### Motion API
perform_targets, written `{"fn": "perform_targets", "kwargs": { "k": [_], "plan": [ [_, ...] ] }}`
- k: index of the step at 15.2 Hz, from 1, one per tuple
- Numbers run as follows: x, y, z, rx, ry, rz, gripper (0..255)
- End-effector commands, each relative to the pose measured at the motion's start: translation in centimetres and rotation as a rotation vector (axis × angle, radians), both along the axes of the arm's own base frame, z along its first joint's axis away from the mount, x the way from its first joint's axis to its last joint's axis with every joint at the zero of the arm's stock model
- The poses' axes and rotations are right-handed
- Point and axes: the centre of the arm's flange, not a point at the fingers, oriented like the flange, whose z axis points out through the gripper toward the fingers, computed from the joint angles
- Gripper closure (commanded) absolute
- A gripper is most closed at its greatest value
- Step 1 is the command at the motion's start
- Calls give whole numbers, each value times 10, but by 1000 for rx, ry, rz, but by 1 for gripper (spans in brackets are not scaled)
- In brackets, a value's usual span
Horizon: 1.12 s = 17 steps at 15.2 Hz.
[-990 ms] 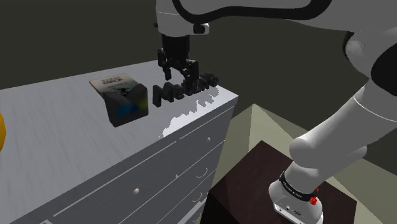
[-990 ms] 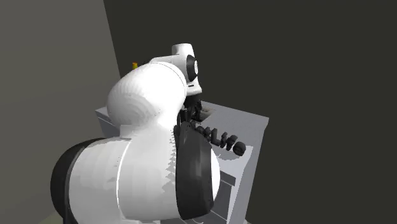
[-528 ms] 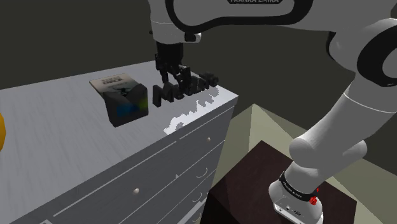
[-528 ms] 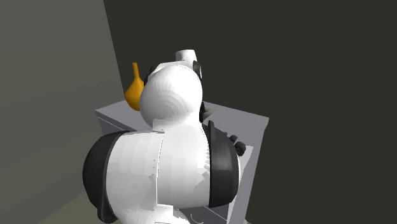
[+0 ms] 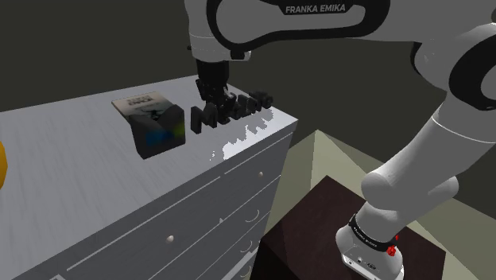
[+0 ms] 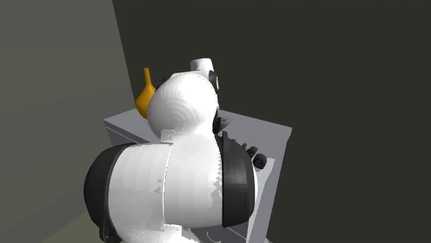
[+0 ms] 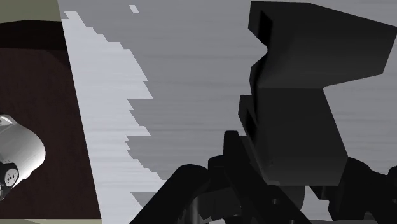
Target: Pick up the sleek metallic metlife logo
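The MetLife logo [image 5: 234,108] is a row of dark, nearly black block letters standing near the corner of the grey dresser top [image 5: 79,167]. My gripper [image 5: 213,103] comes straight down onto the letters toward the shoulder view's left end of the word, and its fingers are still open around them. In the wrist view the black letters [image 7: 299,108] rise between the two fingers of the gripper [image 7: 273,194], which stand open around them. In the second exterior view the arm hides most of the logo; its rounded end [image 6: 257,159] sticks out.
A black cube with blue and green faces [image 5: 163,129] stands just beside the logo, and a flat card [image 5: 141,103] lies behind it. An orange vase [image 6: 146,96] stands further along the top. The dresser edge drops to the dark brown stand [image 5: 318,231].
The gripper has come down onto the logo and its fingers have stayed open around the letters. The logo has stayed in place.
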Motion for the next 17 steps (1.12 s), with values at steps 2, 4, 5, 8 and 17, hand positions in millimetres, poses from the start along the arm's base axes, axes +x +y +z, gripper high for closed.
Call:
{"fn": "perform_targets", "kwargs": {
  "k": [2, 4, 5, 8, 17],
  "plan": [
    [0, 0, -1, 0, 1, 0, 255],
    [0, 0, -1, 0, 1, 0, 255],
    [1, 0, 0, 0, 1, 0, 255],
    [1, 0, 16, 0, 1, 0, 255],
    [1, 0, 63, 0, 1, 0, 255]
  ]
}}
